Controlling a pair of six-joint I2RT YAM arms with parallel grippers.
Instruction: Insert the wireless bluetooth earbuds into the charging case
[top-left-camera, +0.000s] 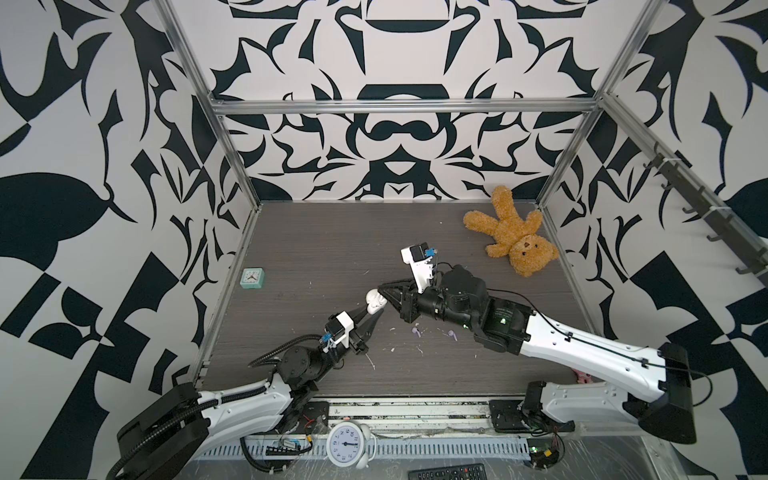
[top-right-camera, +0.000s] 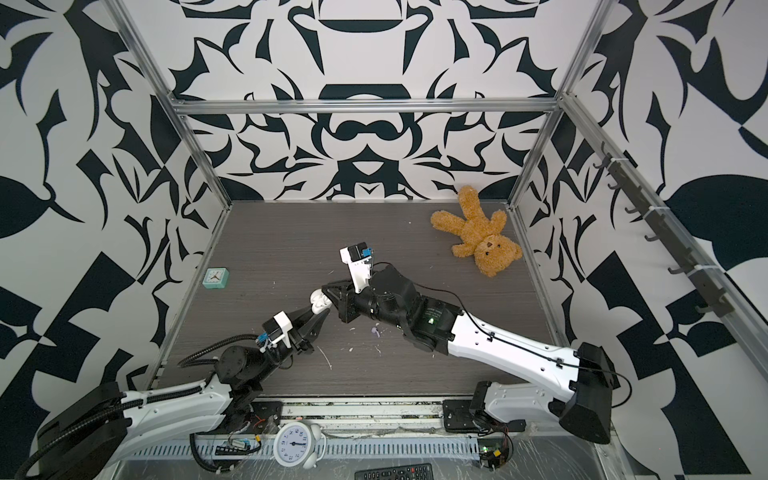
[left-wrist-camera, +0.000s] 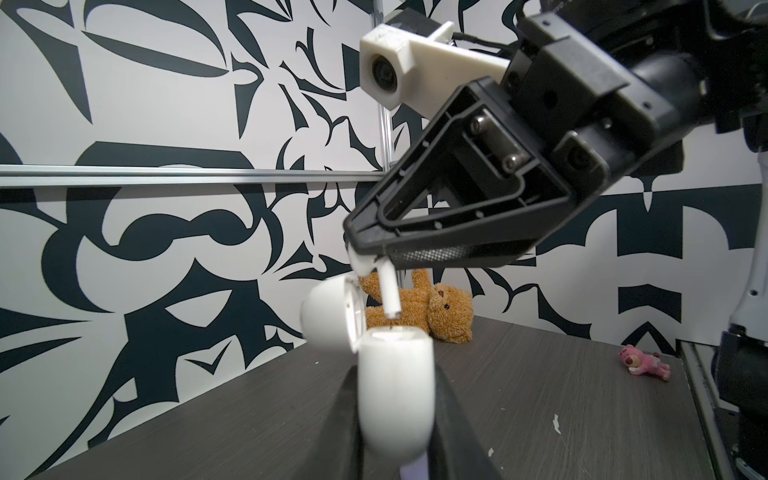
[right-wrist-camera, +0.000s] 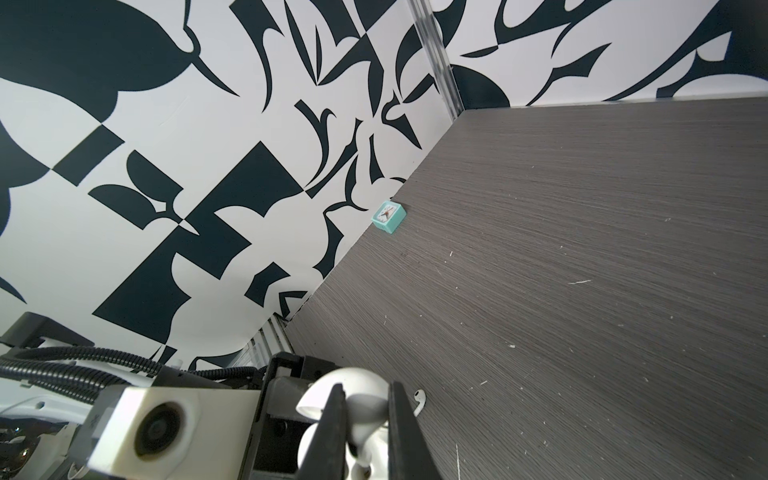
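My left gripper (top-left-camera: 371, 311) (left-wrist-camera: 397, 419) is shut on the white charging case (top-left-camera: 374, 302) (top-right-camera: 319, 302) (left-wrist-camera: 395, 382), held above the table with its lid (left-wrist-camera: 328, 311) hinged open. My right gripper (top-left-camera: 384, 293) (left-wrist-camera: 365, 255) (right-wrist-camera: 365, 432) is shut on a white earbud (left-wrist-camera: 390, 297) (right-wrist-camera: 363, 413), whose stem points down just over the case's opening. In the right wrist view a second white earbud (right-wrist-camera: 417, 401) lies on the table beside the jaws. Two pale purple earbuds (top-left-camera: 416, 331) (top-left-camera: 452, 334) lie on the table under the right arm.
A brown teddy bear (top-left-camera: 515, 232) lies at the back right and a teal clock (top-left-camera: 252, 277) by the left wall. A pink toy (left-wrist-camera: 644, 361) sits at the front right. White flecks (top-left-camera: 372, 363) litter the table. A white alarm clock (top-left-camera: 345, 442) stands off the front edge.
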